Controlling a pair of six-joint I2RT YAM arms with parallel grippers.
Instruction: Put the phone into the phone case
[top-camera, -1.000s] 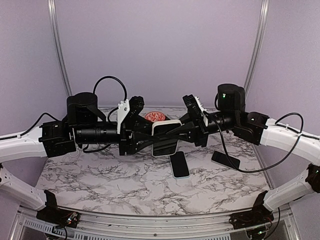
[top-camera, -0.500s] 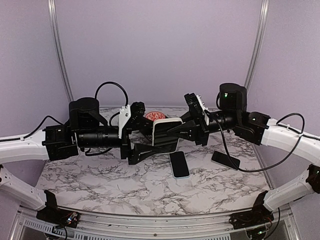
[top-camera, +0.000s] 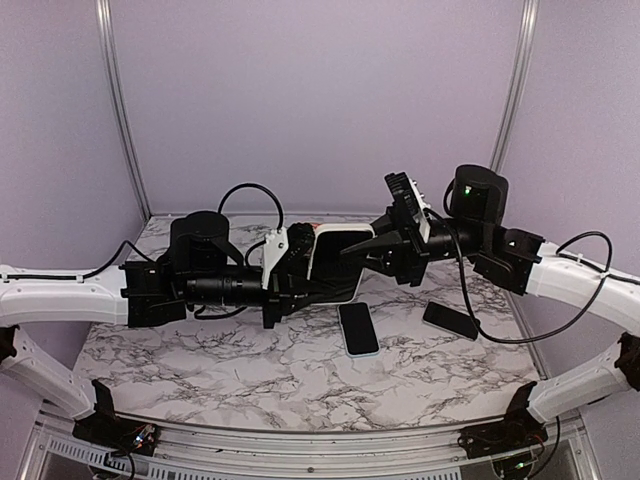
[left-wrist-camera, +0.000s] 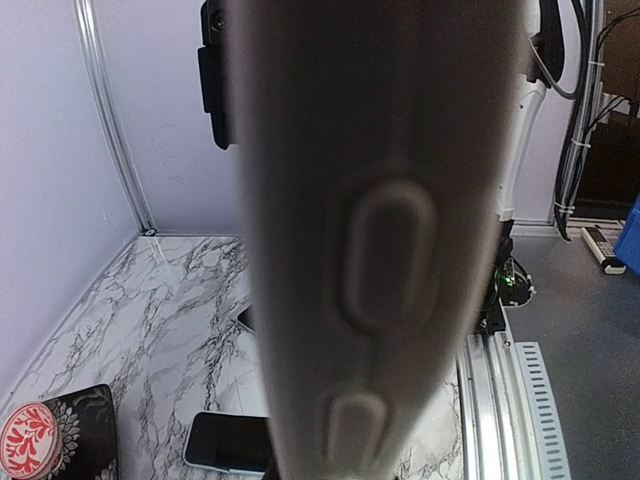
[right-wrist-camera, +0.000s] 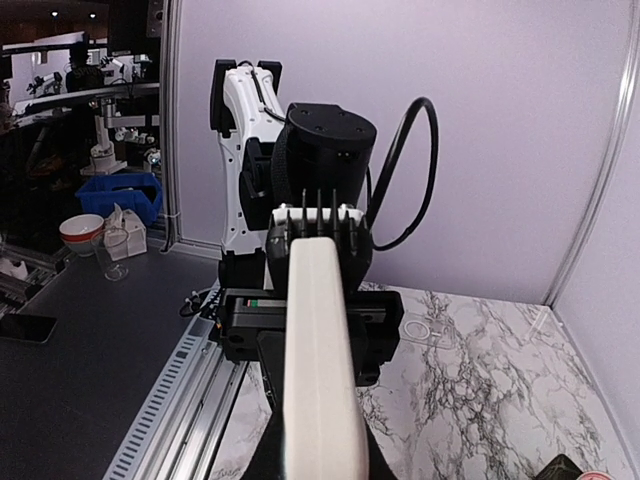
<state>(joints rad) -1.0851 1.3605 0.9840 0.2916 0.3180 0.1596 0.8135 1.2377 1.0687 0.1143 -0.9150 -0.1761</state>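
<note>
From above, the left claw (top-camera: 298, 262) and right claw (top-camera: 360, 247) are each closed on the white phone case (top-camera: 335, 262), held in the air over the bench (top-camera: 200, 350), where a phone (top-camera: 358, 328) and a darker phone (top-camera: 450, 320) lie. The left wrist view is filled by the case's buttoned edge. The right wrist view shows its narrow white edge end-on, with the left arm (right-wrist-camera: 320, 150) behind it

Left arm (top-camera: 60, 300) and right arm (top-camera: 585, 280) wore white shells; joints (top-camera: 200, 235), left hand (top-camera: 318, 280), right hand (top-camera: 350, 250) and looping cables (top-camera: 250, 188) were black; green lights (top-camera: 466, 191) glowed
</note>
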